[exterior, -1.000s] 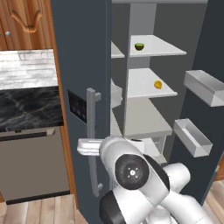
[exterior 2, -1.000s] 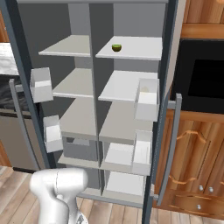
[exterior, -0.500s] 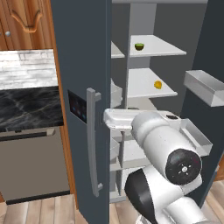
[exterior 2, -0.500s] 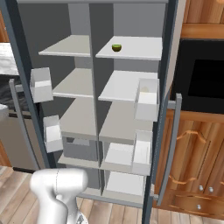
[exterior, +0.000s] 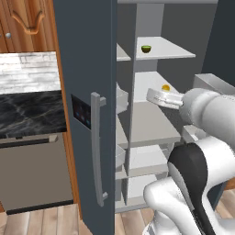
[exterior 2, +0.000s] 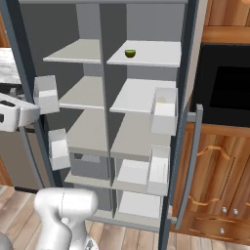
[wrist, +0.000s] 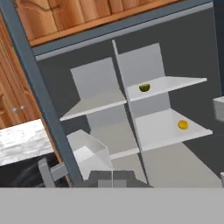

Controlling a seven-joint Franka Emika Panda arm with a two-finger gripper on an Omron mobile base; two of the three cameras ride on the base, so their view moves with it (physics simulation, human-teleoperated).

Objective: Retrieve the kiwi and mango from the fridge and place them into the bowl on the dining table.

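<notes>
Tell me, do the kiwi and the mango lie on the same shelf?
No, the kiwi lies on the upper shelf and the mango on the shelf below it.

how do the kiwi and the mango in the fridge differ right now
Colour: the kiwi is green on top and dark beneath, while the mango is plain yellow-orange.
Place: the kiwi sits on the top right shelf; the mango sits one shelf lower on the same side.
Both are small rounded fruits resting loose inside the open fridge, neither held by anything.
</notes>
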